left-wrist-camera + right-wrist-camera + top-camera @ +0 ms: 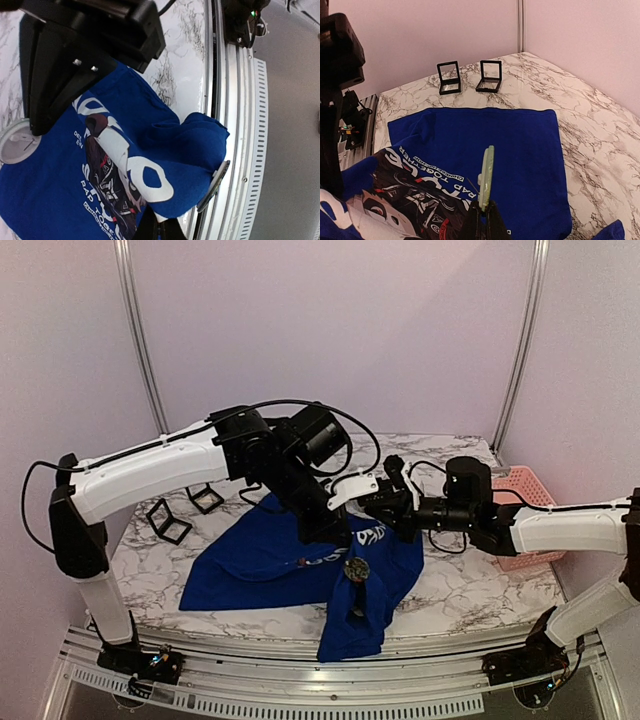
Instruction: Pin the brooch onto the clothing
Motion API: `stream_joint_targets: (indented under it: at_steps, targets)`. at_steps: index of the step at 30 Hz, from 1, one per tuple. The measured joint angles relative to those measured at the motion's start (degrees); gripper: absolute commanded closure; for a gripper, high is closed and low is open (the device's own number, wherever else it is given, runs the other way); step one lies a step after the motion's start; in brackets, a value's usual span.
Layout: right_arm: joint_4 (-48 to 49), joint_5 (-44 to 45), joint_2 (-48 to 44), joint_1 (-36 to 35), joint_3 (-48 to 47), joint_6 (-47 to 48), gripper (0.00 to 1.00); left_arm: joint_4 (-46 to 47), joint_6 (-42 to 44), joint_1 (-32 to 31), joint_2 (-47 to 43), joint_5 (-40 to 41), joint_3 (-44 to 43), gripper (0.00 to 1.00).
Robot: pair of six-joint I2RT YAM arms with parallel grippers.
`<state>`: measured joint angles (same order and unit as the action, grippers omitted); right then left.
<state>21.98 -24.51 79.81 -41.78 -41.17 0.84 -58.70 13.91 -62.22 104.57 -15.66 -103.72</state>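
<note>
On the marble table (pixel 470 592): blue T-shirt (pixel 250 570) lying spread, one bunched fold reaching the near edge.
Brooch (pixel 486 176): upright and edge-on over the shirt's panda print, pinched at its lower edge.
Right gripper (pixel 482 223): clamped on the brooch.
Left gripper (pixel 159 229): closed, tips at the print; whether cloth is caught cannot be told.
Beyond the shirt: two black boxes (pixel 448 77), side by side.
</note>
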Motion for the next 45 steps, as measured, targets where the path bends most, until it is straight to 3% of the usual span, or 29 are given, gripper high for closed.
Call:
stream_joint_targets:
  at_steps: [8, 12, 17, 20, 25, 33, 37, 42, 45]
  targets:
    - [0.72, 3.52, -0.57, 0.31, -0.46, -4.50, 1.00, -7.50, -6.08, 1.38, 4.72, -0.55, -5.75, 1.00]
    - [-1.70, 7.65, 0.35, 2.47, -2.51, -8.00, 1.00, -7.26, -8.57, 5.97, 12.57, -1.46, -13.90, 1.00]
    - [-4.79, 13.88, 0.37, 4.37, -2.69, -11.65, 1.00, -5.44, -8.79, 9.77, 19.96, -0.15, -15.04, 1.00]
    - [-6.27, 16.50, 0.37, 4.57, -2.69, -13.55, 1.00, -4.76, -8.61, 9.77, 22.45, 0.28, -15.04, 0.90]
    - [-7.54, 18.01, 0.37, 4.57, -2.69, -15.32, 1.00, -3.87, -7.37, 9.51, 22.64, -0.44, -14.40, 0.61]
    - [-7.80, 18.18, 0.33, 4.57, -2.69, -16.41, 1.00, -4.02, -2.29, 10.34, 16.70, -2.40, -4.61, 0.38]
    - [-7.39, 17.09, 0.42, 4.57, -2.69, -13.94, 1.00, -3.45, 4.17, 12.17, 6.99, -3.10, 3.58, 0.27]
    - [-2.64, 14.47, 1.64, 4.57, -2.12, -6.95, 1.00, 12.07, 8.83, 14.25, -12.48, -6.01, 24.26, 0.21]
    - [2.16, 12.46, 1.70, 4.57, 0.28, -0.96, 1.00, 24.61, 6.58, 14.27, -15.74, -8.63, 32.30, 0.21]
